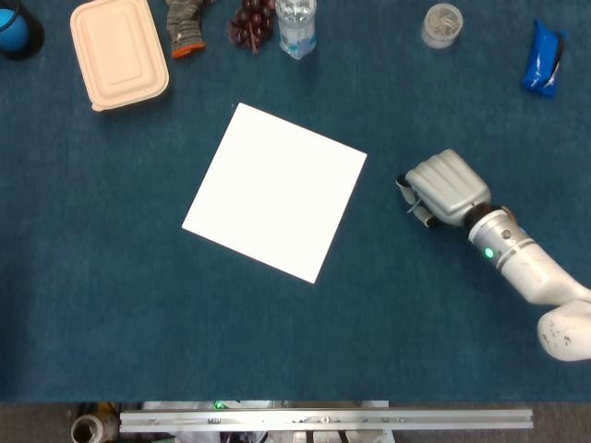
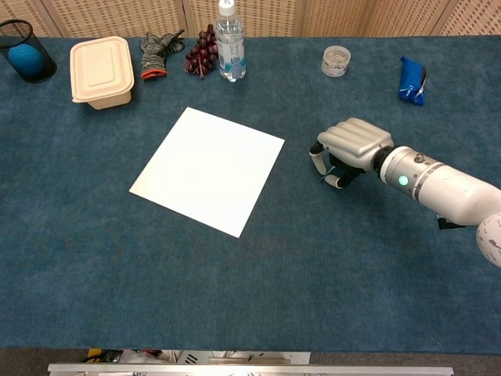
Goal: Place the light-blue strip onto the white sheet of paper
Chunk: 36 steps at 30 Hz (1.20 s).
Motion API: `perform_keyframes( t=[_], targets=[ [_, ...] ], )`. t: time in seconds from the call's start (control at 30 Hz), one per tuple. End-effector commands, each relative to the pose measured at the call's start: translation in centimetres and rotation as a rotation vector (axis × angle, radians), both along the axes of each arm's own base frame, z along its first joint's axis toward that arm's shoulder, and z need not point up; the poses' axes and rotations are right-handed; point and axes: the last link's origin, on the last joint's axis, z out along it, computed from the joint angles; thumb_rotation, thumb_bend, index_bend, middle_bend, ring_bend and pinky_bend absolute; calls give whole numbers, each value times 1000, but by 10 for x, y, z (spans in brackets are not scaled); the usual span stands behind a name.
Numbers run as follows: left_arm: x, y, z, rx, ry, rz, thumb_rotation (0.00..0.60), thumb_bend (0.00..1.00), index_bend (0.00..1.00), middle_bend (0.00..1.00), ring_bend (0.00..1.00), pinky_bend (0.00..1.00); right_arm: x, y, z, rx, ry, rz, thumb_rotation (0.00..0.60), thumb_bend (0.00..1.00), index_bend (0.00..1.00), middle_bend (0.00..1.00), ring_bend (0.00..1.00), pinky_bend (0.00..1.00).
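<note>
The right hand [image 2: 344, 150] grasps the thin light-blue strip [image 2: 332, 167] beneath curled fingers, just beside the square white sheet of paper [image 2: 208, 169] on the blue carpeted surface [image 2: 258, 282]; transfer and release remain outstanding.
</note>
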Motion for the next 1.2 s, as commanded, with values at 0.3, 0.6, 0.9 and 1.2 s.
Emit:
perform_keyframes(
  t=[0.3, 0.6, 0.9, 1.2],
  targets=[
    [-1, 0, 1, 5, -4, 2, 600, 231, 151, 178, 159, 87, 0, -1, -2, 1, 6, 1, 600, 339, 622, 1000, 1000, 1000],
    [-2, -1, 0, 0, -4, 4, 600, 230, 150, 178, 159, 87, 23, -7, 11, 15, -185, -103, 600, 338, 622, 1000, 1000, 1000],
    [-3, -4, 0, 3, -12, 4, 600, 231, 150, 178, 159, 87, 66, -16, 17, 149, -497, -321, 600, 339, 622, 1000, 1000, 1000],
    [-4, -7, 2, 8, -12, 11, 600, 231, 149, 178, 159, 87, 99, -29, -3, 271, -680, -522, 600, 339, 622, 1000, 1000, 1000]
  ],
)
